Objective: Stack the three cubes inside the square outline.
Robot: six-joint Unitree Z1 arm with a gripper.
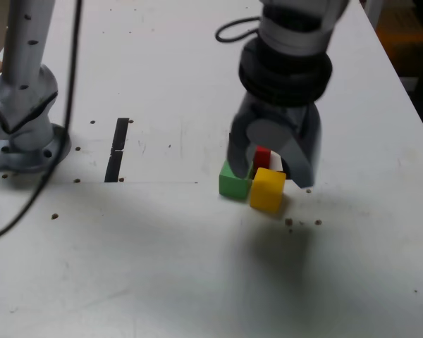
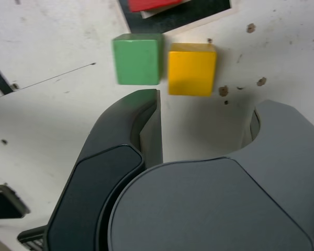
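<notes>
The claw (image 2: 206, 119) hangs over the tabletop (image 1: 176, 260) with its jaws parted — open, nothing between the fingertips. Near them, the green cube (image 2: 138, 60) and the yellow cube (image 2: 192, 69) sit side by side on the tabletop, just outside the square outline (image 2: 186, 16). The red cube (image 1: 262, 158) lies at the outline, behind the other two in the exterior view — partly hidden there by the claw, and cut off by the frame edge in the wrist view.
</notes>
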